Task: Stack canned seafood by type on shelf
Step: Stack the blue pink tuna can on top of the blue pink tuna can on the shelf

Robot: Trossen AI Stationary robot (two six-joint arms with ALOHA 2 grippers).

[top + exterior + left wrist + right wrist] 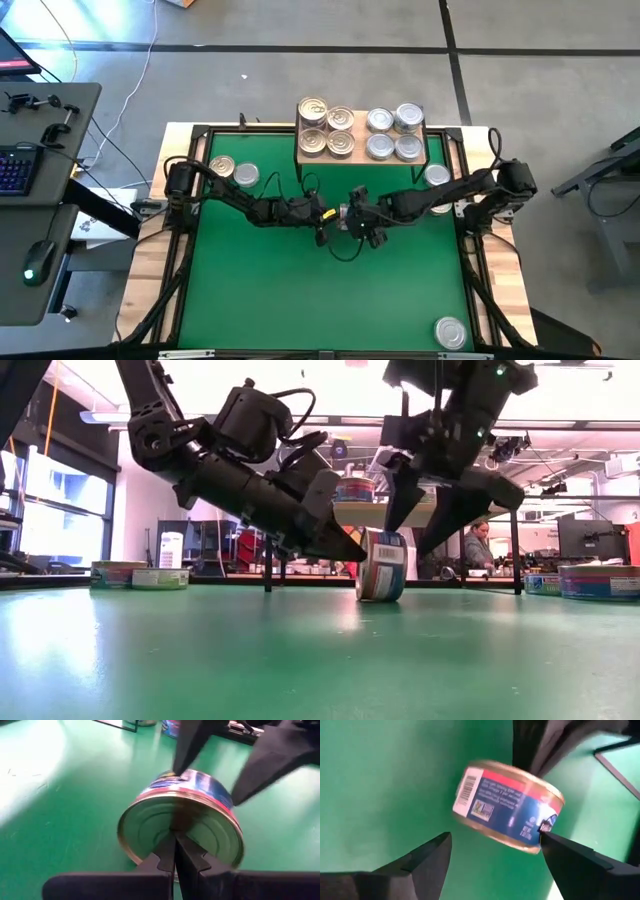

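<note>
From where I sit the job looks a good way along but not done. At the left of the green mat (250,290) two tins (233,172) still lie flat by the left arm's base, one golden-lidded, one silver. On the shelf (362,159) at the far edge I count four golden-lidded cans (326,128) grouped on its left half and four silver-lidded cans (394,133) on its right, so the sorting by type is holding; I cannot tell how many layers deep each pile is. In the middle of the mat the can in play (382,566) stands on its rim, flat faces upright, so its round axis lies level, pointing toward the left gripper (175,852), whose fingers are pressed fully together with their tips against the can's ringed end, holding nothing. The right gripper (495,852) hangs over the can from above with its fingers spread wide either side of the label, one tip at or near the rim, the can not clamped. Further right, two tins wait by the right arm and another (450,332) sits alone at the near right corner.
</note>
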